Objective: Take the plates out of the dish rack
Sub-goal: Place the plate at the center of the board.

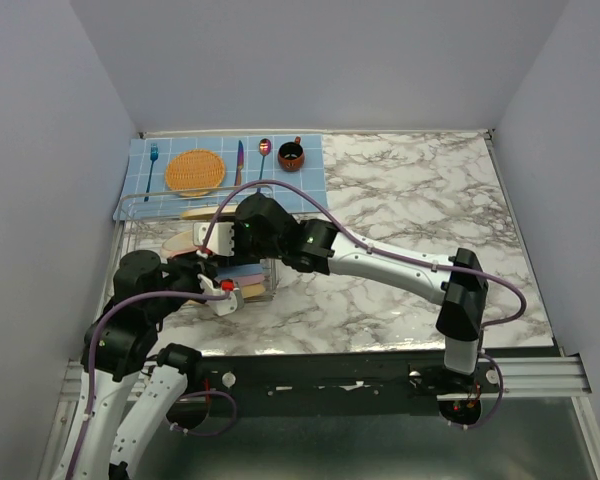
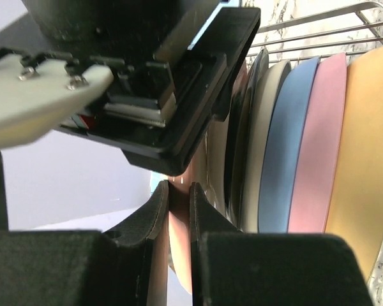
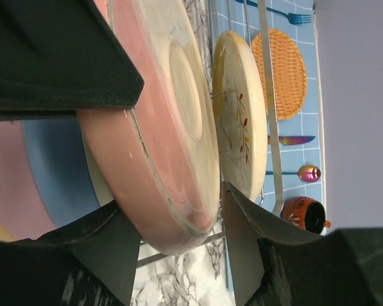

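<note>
Across the middle and right of the top view: the marble table (image 1: 400, 200). At its left side, mostly hidden under both arms: the dish rack (image 1: 145, 212), not yet unloaded. In the upper left, right behind the rack: a blue checked placemat (image 1: 310, 180) carrying a woven orange disc (image 1: 195, 172) and a small red cup (image 1: 290, 155).

On the right half of the left wrist view, standing on edge between the wires and therefore easy to take by the rim: a blue plate (image 2: 287, 146), a pink plate (image 2: 319, 140), a yellow-orange plate (image 2: 364, 140).

At the centre of the right wrist view: the salmon-rimmed plate (image 3: 179, 108), also on edge. Just behind it, upright against a wire: a cream plate with twig pattern (image 3: 242, 121).

Left gripper (image 2: 179, 191): fingers (image 2: 150, 223) pinched together on a salmon rim, probably to steady that plate. Right gripper (image 3: 172, 210): fingers (image 3: 255, 236) placed one on each face near the rim, seemingly of the same plate; pressing already or not, cannot tell. Looks like a hand-over or a shared lift.
</note>
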Robot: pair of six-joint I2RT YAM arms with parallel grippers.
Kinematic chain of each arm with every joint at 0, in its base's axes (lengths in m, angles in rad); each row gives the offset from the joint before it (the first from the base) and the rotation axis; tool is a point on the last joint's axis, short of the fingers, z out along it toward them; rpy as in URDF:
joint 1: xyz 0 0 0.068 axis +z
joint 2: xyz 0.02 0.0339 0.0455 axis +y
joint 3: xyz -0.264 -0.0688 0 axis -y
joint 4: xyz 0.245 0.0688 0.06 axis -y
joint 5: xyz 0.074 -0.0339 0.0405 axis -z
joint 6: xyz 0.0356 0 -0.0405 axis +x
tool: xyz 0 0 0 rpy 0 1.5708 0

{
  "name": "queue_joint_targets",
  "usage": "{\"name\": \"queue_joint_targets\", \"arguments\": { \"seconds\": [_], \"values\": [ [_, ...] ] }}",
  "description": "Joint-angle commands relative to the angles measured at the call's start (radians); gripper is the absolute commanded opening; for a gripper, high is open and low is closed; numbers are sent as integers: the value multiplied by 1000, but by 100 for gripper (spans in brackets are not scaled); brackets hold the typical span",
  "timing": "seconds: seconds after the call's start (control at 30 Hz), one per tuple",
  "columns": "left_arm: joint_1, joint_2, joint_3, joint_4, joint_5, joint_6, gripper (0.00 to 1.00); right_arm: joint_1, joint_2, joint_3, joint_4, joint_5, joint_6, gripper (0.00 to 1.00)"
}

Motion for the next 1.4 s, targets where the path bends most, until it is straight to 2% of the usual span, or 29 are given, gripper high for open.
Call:
{"name": "queue_joint_targets", "arguments": {
  "seconds": [0.0,0.4,0.53,0.57,1.07,1.2,1.23,1.33,1.37],
  "values": [
    [-6,-22,22,-31,80,-11,0,11,37,59,9,-28,21,55],
    [-6,-33,5,-31,76,-8,0,11,17,21,9,-3,7,25],
    [-6,-37,7,-43,69,-5,0,12,5,5,15,6,3,3],
    [-6,-40,7,-42,69,-8,0,11,2,4,15,6,3,1],
    [-6,-85,8,9,22,-10,1,11,-30,8,-1,41,-28,1],
    [-6,-106,11,30,14,-21,14,12,-45,4,2,63,-34,1],
    [-6,-111,14,35,16,-21,23,12,-49,4,4,64,-39,1],
    [-6,-132,28,38,20,-36,38,11,-55,11,4,72,-50,1],
    [-6,-137,33,39,19,-36,40,11,-58,16,7,75,-50,1]
  ]
}}
